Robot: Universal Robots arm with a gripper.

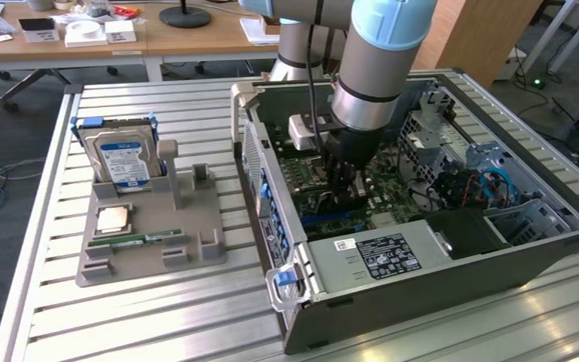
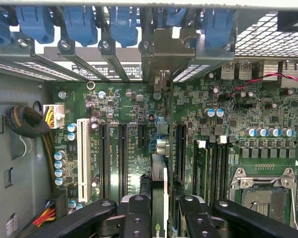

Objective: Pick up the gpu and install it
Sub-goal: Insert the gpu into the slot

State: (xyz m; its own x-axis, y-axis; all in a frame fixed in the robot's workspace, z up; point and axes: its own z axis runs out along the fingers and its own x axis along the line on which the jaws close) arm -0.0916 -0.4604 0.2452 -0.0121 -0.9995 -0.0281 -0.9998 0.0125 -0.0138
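Two jaws were closed narrowly on the gpu (image 2: 159,178), held edge-on in the gripper (image 2: 159,210) just above the motherboard (image 2: 124,144) inside the computer case (image 1: 451,256). Pick-up looked done; its bracket (image 2: 161,47) stood at the rear slots (image 2: 104,64), while full seating could not be confirmed.

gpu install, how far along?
Done: pickup. The gpu is inside the open case, over the motherboard. In hand: the pincer is closed on it, with the card edge-on and upright above the expansion slots. Left: seating. Whether its edge has entered a slot cannot be told from here.
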